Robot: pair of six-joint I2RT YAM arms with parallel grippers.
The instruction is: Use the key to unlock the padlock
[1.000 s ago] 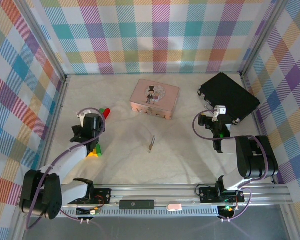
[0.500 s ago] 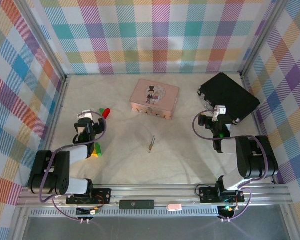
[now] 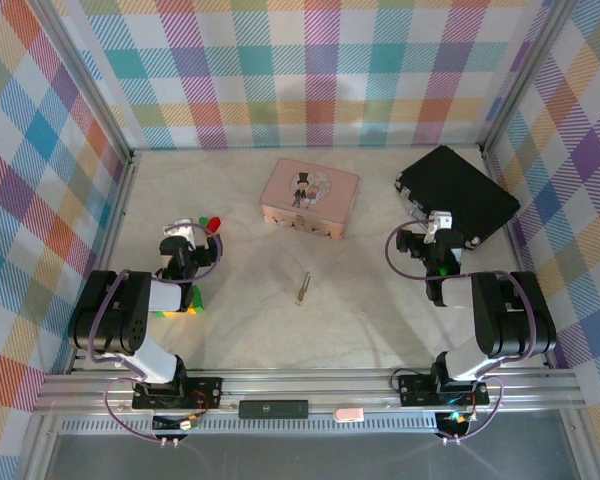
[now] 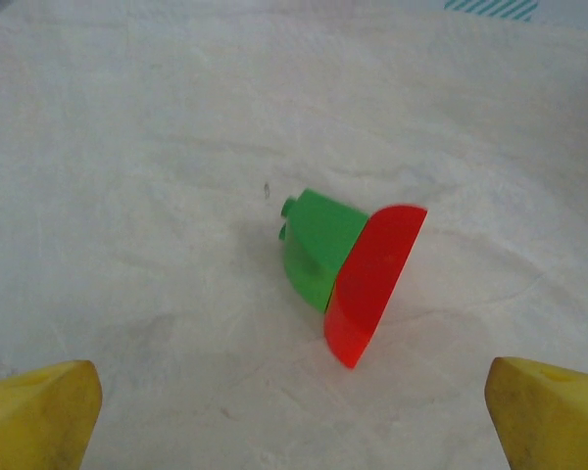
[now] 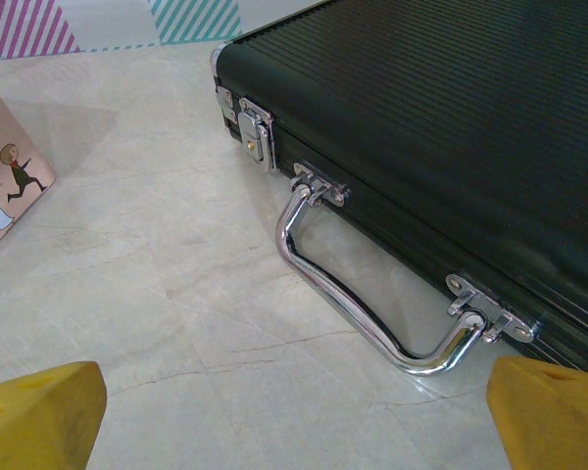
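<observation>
- Left gripper [image 4: 294,421]: yellow fingertips spread wide and empty, just short of one joined green-and-red block [image 4: 348,269].
- Right gripper [image 5: 294,416]: jaws equally wide, empty, facing one black case [image 5: 451,147].
- One key [image 3: 304,287] lies flat between the arms, well apart from both. Its long axis runs near-to-far, with the far end tilted slightly right. Its head end is too small to tell.
- One pink box [image 3: 310,197] lies beyond it.

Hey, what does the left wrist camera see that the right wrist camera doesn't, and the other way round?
Left wrist: a green and red toy block. Right wrist: a black case with a metal handle, plus a corner of the pink box. Both: the pale table cloth and a wide-open, empty claw with yellow tips, the left claw and the right claw.
</observation>
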